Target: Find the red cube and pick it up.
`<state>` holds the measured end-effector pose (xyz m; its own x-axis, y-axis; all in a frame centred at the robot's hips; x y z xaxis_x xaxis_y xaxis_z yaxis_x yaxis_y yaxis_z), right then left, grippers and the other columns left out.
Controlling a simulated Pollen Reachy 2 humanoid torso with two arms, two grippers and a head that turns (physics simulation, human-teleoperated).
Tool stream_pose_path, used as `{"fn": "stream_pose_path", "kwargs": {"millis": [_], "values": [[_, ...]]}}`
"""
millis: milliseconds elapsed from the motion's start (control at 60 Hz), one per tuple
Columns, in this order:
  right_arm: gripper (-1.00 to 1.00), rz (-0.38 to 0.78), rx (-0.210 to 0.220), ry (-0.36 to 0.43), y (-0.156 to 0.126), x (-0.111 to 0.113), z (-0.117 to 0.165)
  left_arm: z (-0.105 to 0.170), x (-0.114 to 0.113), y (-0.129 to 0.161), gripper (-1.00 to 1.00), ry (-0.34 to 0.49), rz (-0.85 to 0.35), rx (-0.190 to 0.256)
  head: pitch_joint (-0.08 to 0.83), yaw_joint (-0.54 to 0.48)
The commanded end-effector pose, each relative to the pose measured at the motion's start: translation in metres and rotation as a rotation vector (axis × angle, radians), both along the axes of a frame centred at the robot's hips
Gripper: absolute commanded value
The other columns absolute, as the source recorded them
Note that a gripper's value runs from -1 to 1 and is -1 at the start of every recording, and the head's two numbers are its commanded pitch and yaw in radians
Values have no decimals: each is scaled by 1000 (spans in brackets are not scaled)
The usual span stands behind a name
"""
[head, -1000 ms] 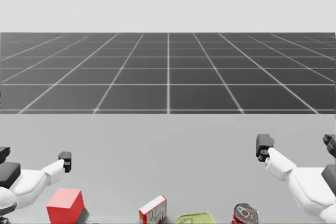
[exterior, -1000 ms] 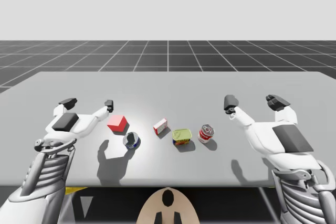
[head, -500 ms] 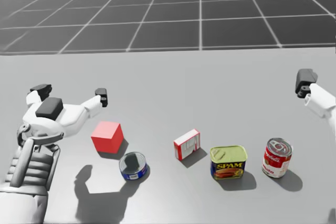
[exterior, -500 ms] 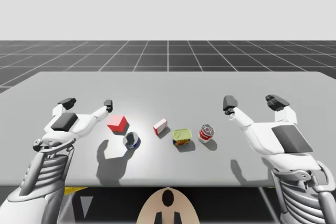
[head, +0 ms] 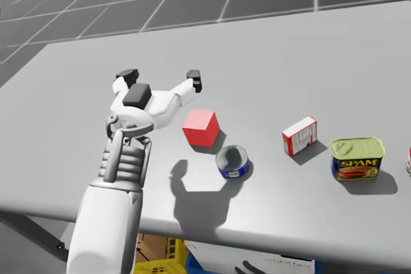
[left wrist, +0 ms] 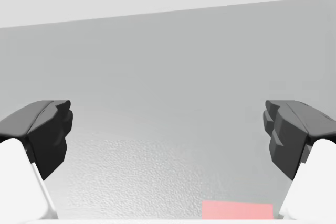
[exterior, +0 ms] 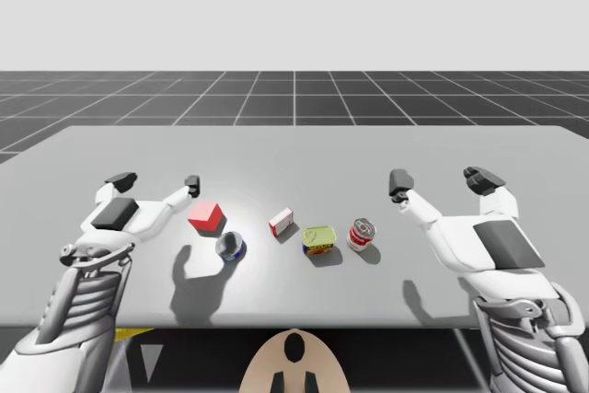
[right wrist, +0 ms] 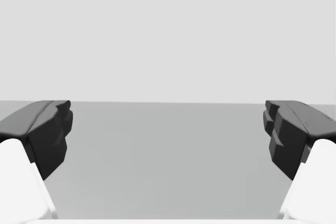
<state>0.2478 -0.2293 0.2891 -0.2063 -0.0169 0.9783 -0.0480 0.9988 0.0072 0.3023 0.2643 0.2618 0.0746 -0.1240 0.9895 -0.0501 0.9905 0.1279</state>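
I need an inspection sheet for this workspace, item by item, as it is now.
Surface: grey table, things in a row near its front edge.
Job's things: red cube, on the table, not gripped.
Clutter: blue round can, red-white box, green-lidded rectangular can, red round can, all apart.
Grippers: left gripper open, beside the cube, not touching; right gripper open, holding nothing.
Cables: nothing seen.
Surroundings: dark grid floor.

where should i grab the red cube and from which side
Probably from above with the left end effector, open beside it. Close on two opposite side faces of the red cube: it sits flat, top clear, while the blue can crowds its near side.
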Motion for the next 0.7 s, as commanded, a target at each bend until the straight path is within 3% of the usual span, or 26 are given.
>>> {"fn": "stream_pose_path", "kwargs": {"millis": [17, 100, 233, 367, 600, 700], "values": [[-1000, 3, 5, 4, 2, 0, -2, 0, -1, -5, -1000, 5, -25, -15, 636, 370], [-1000, 3, 4, 4, 2, 1, -2, 1, -2, -6, -1000, 7, -34, -21, 638, 374], [-1000, 1, 4, 6, 2, 1, -2, 3, -5, -4, -1000, 39, -73, -77, 634, 380], [-1000, -4, 10, 11, 3, 1, -2, 1, -16, 4, -1000, 126, -93, -128, 635, 391], [-1000, -2, 9, 11, 4, 1, -3, -28, -11, -2, -1000, 260, -84, -151, 634, 404], [-1000, -1, 6, 9, 3, 2, -3, -39, -9, -7, -1000, 301, -82, -137, 635, 411]]}}
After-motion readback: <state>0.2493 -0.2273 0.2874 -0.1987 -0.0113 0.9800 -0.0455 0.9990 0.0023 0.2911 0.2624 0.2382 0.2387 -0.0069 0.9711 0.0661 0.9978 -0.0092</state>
